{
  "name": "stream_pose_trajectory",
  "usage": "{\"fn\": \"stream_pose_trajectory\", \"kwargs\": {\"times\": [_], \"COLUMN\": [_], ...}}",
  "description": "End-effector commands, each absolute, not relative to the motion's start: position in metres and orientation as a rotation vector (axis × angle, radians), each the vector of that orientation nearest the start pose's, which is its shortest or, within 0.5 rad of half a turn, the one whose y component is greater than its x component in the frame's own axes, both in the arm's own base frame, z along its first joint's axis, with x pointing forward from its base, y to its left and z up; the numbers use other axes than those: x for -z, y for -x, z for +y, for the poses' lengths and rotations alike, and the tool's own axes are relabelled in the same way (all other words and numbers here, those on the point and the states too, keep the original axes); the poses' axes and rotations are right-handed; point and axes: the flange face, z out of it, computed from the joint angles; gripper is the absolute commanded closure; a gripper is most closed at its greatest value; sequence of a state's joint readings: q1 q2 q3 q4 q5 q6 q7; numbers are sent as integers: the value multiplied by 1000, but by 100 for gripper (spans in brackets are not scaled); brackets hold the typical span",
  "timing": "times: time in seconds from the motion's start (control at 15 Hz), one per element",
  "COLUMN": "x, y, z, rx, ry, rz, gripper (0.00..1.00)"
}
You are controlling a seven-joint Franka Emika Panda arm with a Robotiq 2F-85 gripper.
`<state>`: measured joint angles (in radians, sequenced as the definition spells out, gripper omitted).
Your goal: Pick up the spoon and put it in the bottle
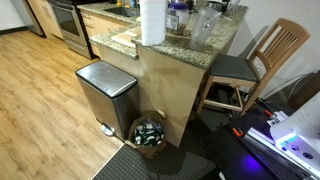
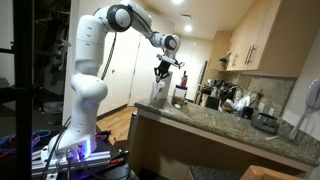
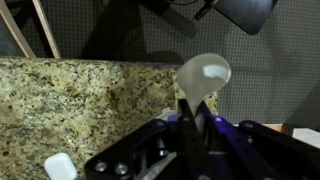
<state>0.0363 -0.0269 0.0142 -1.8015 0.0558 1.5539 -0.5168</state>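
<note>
We find the gripper (image 3: 192, 128) clenched on the spoon (image 3: 203, 75). In the wrist view the white handle rises from between the jaws, and the rounded bowl stands clear beyond the fingertips. So the spoon is in the grasp and off the counter (image 3: 70, 100). The speckled stone top lies to one side of the gripper in that view. The spoon's bowl overlaps the counter's corner, only partly against the dark ground behind. A small white object (image 3: 58, 165) rests on the stone close by the gripper's body.

In an exterior view the gripper (image 2: 165, 68) hangs at the end of the white arm (image 2: 95, 60), well above the counter (image 2: 225, 125). A pale upright cylinder (image 2: 158, 92) stands just beneath it. A dark-topped container (image 2: 180, 95) stands near, a little further along the counter. It is too small for us to tell whether this is the bottle.
</note>
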Motion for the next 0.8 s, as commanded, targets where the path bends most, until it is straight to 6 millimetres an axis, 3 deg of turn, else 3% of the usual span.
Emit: {"fn": "stream_pose_trajectory", "kwargs": {"times": [0.0, 0.27, 0.33, 0.47, 0.73], "x": [-519, -518, -519, -531, -591], "y": [-539, -546, -548, -551, -546], "z": [54, 80, 87, 107, 159], "rx": [-386, -405, -396, -346, -77], "ry": [2957, 2997, 3003, 3000, 2919], "rz": [-884, -958, -981, -1037, -1201], "gripper": [100, 100, 73, 66, 34]}}
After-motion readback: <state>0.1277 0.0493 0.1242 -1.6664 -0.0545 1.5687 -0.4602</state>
